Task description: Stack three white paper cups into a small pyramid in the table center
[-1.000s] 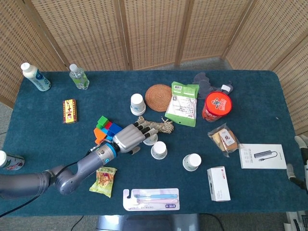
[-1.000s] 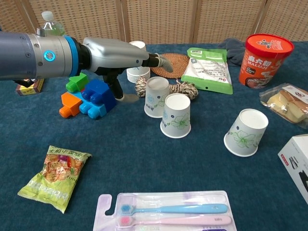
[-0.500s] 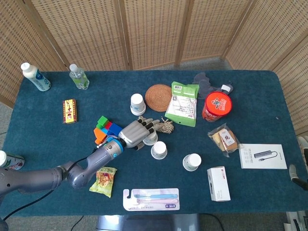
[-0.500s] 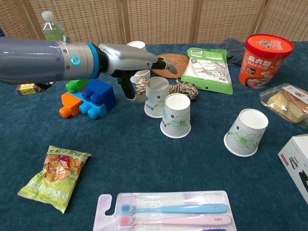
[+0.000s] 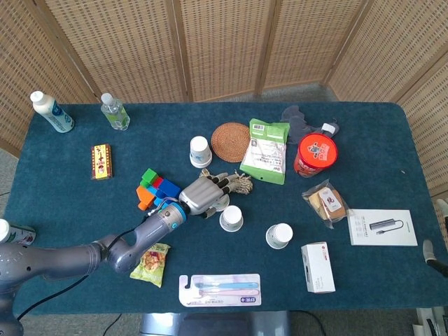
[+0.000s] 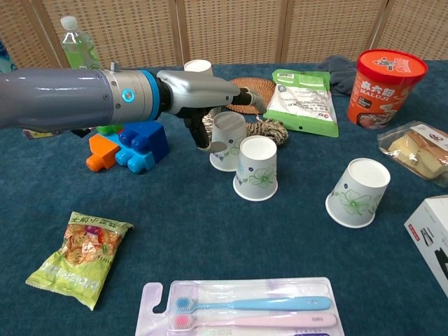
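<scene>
The left robot hand (image 6: pixel 210 94) reaches in over the blue surface (image 6: pixel 210 224), fingers (image 5: pixel 222 183) spread above the rear paper cup (image 6: pixel 227 140), thumb hanging down beside that cup's left wall. Nothing is held, and whether the thumb touches the cup I cannot tell. All three loose cups stand upside down, none stacked. Taking that rear cup as the landmark: the middle paper cup (image 6: pixel 255 168) stands just in front and to its right, almost touching; the third paper cup (image 6: pixel 358 192) sits well apart to the right. Left of it lie the toy blocks (image 6: pixel 129 143), behind it the coil of rope (image 6: pixel 269 129) and a stack of cups (image 5: pixel 200 151). Far right stands the red instant-noodle tub (image 6: pixel 385 77). The right robot hand is only partly in shot.
</scene>
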Motion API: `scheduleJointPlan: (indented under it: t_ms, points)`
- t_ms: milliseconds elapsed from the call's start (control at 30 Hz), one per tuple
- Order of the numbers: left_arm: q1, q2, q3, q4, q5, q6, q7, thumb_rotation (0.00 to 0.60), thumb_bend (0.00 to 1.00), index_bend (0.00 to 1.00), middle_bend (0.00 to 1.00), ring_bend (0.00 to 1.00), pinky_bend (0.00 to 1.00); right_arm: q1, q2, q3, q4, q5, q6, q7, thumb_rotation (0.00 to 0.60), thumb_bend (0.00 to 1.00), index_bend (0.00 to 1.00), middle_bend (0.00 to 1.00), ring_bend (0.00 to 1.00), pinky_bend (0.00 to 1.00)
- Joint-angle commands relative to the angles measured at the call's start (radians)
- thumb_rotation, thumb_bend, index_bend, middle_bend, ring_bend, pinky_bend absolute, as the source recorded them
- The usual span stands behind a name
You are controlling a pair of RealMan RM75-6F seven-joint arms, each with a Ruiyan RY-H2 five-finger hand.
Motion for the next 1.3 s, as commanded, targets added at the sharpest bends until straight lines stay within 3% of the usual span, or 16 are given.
scheduleJointPlan:
  t_ms: [33, 633, 1300]
  points:
    - [0.0, -0.008, 0.0, 0.01, 0.008, 0.006, -0.006, 0.6, 0.45, 0.15, 0.0, 0.0, 0.36, -0.002, 0.001, 0.0, -0.001, 0.001, 0.002, 0.001, 0.6, 0.51, 0.0, 0.0, 0.0, 0.0]
    - [0.014, -0.052, 0.001, 0.071, 0.057, 0.04, -0.049, 0.6, 0.46, 0.42, 0.13, 0.24, 0.58, -0.001, 0.001, 0.004, -0.007, 0.012, -0.002, -0.004, 0.6, 0.51, 0.0, 0.0, 0.0, 0.0]
    - [0.057, 0.007, -0.001, 0.001, 0.088, 0.042, -0.135, 0.6, 0.45, 0.49, 0.15, 0.26, 0.61, 0.003, 0.002, 0.006, -0.016, 0.012, -0.006, -0.015, 0.6, 0.51, 0.0, 0.0, 0.0, 0.0]
